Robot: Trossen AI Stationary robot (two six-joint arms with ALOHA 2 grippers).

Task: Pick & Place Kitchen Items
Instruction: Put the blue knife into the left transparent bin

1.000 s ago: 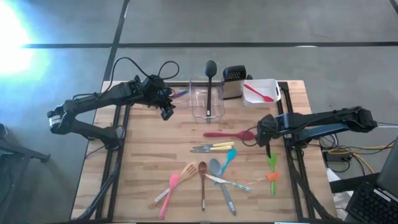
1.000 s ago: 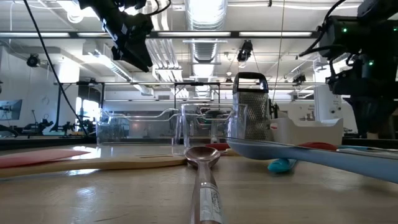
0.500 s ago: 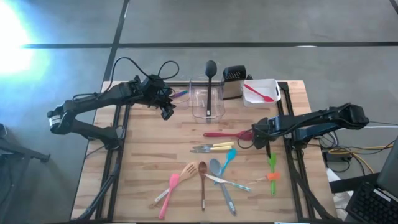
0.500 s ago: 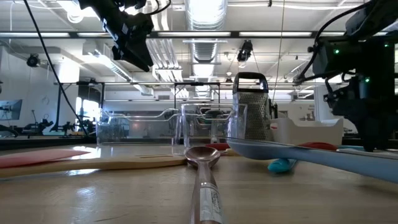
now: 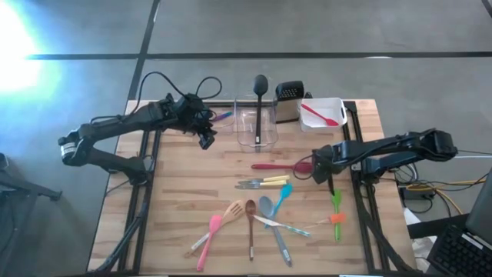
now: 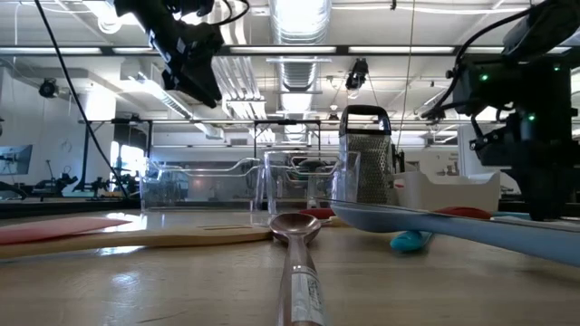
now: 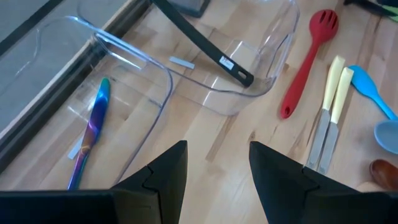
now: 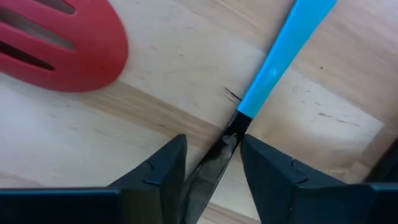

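Observation:
My right gripper (image 5: 320, 168) (image 8: 212, 144) points down, low over the table's right side, just right of the red slotted spoon's head (image 8: 62, 50). A tool with a blue handle (image 8: 283, 50) and a dark blade (image 8: 217, 158) lies flat on the wood. The open fingers stand one on each side of the blade, where it meets the handle. In the high view the arm hides this tool's handle, but not its blade. My left gripper (image 5: 206, 140) (image 7: 217, 174) hangs open and empty, high over the far left, above a clear tub (image 7: 134, 81) with a rainbow-coloured utensil (image 7: 93, 124). My right gripper comes from above, its fingers (image 8: 168, 168) across the dark blade (image 8: 227, 140) right beside the blue handle's end. The tool lies flat on the table. Only a narrow gap shows on either side, and I cannot tell whether the fingers touch it.
A clear tub (image 5: 240, 132) holds the black ladle (image 5: 260, 96) at the far middle, with a steel grater (image 5: 290, 94) and a white tub (image 5: 332, 108) beside it. Yellow-handled knives (image 5: 265, 182), several spoons and spatulas (image 5: 257, 219) and a green-orange tool (image 5: 336, 208) lie nearer.
My right gripper has sunk toward the table and shifted a little toward the red spoon's head.

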